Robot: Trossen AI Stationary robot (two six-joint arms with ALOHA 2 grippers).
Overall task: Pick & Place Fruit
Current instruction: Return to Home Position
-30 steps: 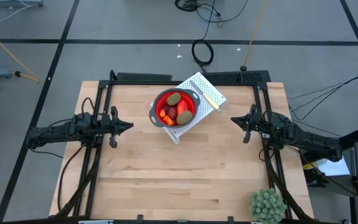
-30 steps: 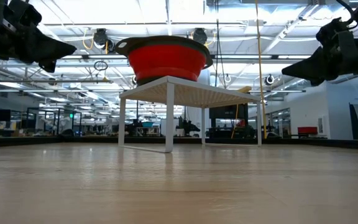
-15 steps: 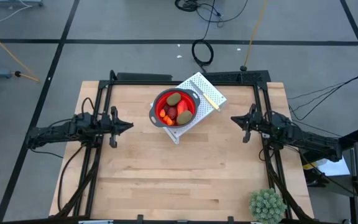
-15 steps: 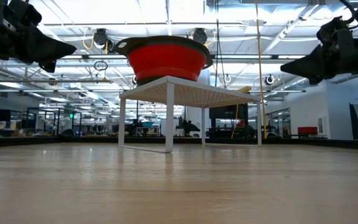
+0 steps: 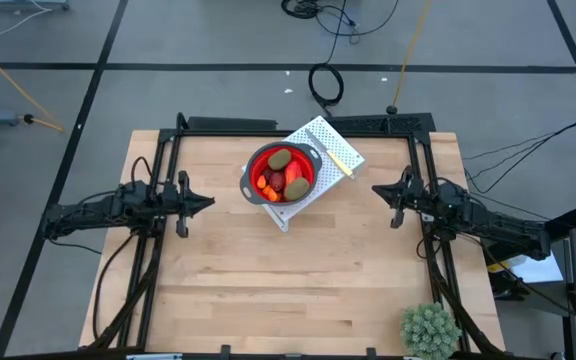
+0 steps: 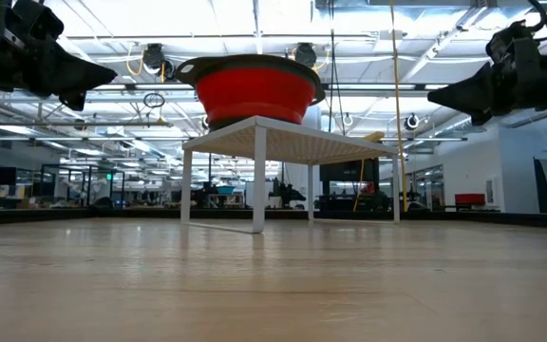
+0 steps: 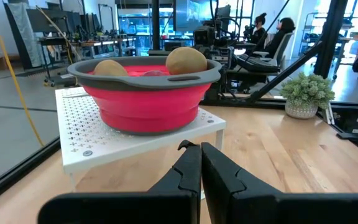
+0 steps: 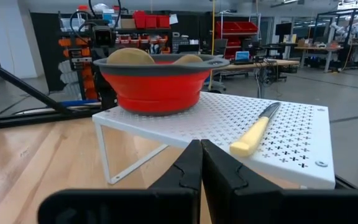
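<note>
The fruit [image 5: 282, 172] lies in a red bowl with a grey rim [image 5: 311, 157]: two brown-green ovals [image 7: 186, 60], a dark red ball and orange-red pieces. The bowl stands on a white perforated stand [image 5: 333, 150]. My left gripper [image 5: 211, 202] hovers shut over the table left of the stand, pointing at it; in its own wrist view [image 7: 200, 148] it shows closed. My right gripper [image 5: 375, 191] hovers shut to the right of the stand, also closed in its wrist view [image 8: 200, 144].
A yellow-handled knife [image 8: 254, 132] lies on the stand beside the bowl. A spiky green plant [image 5: 429, 330] sits at the table's near right corner. Bare wood lies between the arms and toward the near edge. People sit in the room beyond the table [image 7: 269, 31].
My right gripper has risen slightly; nothing else has moved.
</note>
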